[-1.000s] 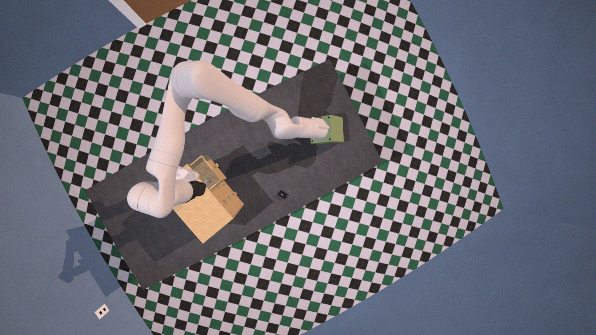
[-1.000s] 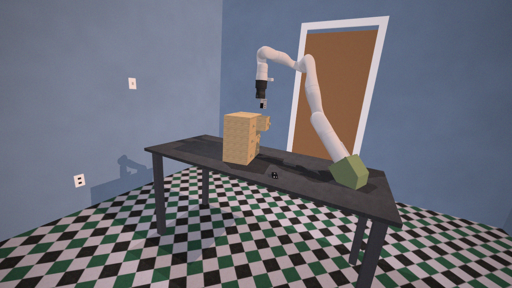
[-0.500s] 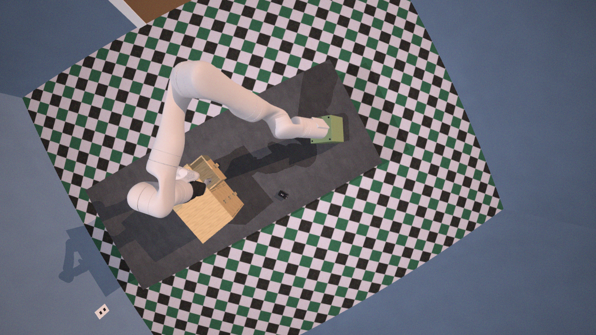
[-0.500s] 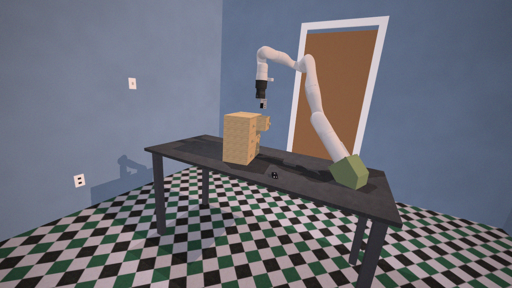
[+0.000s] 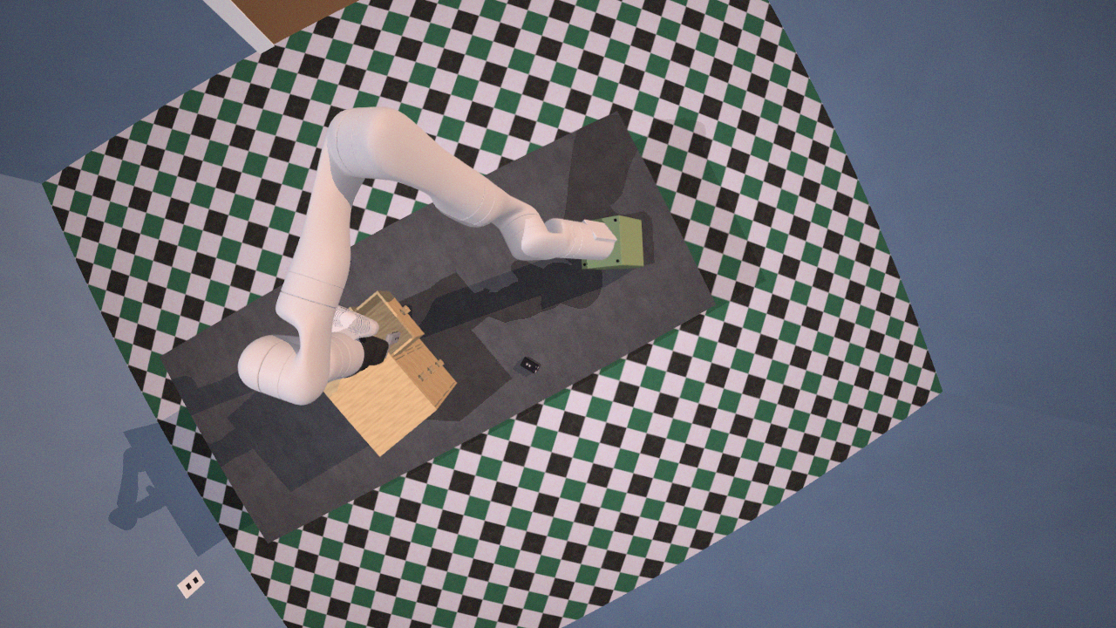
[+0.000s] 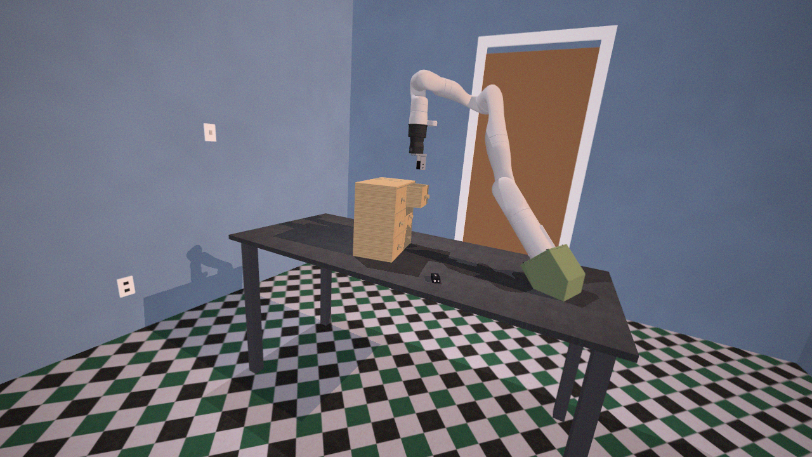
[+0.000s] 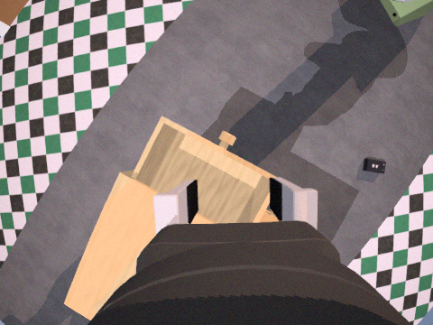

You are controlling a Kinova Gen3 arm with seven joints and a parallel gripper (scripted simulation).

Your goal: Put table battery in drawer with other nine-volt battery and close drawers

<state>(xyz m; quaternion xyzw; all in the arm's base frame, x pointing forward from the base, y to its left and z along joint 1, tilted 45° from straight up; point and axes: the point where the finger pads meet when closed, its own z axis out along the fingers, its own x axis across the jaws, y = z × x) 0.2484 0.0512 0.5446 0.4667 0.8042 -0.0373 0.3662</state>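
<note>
Your claw (image 5: 394,338) (image 6: 420,163) (image 7: 234,194) is spread with nothing between its fingers, above the pulled-out top drawer (image 5: 409,318) (image 6: 417,195) (image 7: 216,159) on the chest's (image 5: 382,410) (image 6: 377,221) (image 7: 113,226) far side. No battery shows in the part of that drawer you can see; the rest is hidden, so I'd look further in before trusting it or shutting it. The loose battery (image 5: 529,365) (image 6: 435,277) (image 7: 374,165) lies on the table, well apart from the claw: in the top view, right and nearer, and far lower. In the wrist view its long axis runs roughly left to right, much like the fingers' closing line, so gripping its narrow width probably needs about a quarter turn.
</note>
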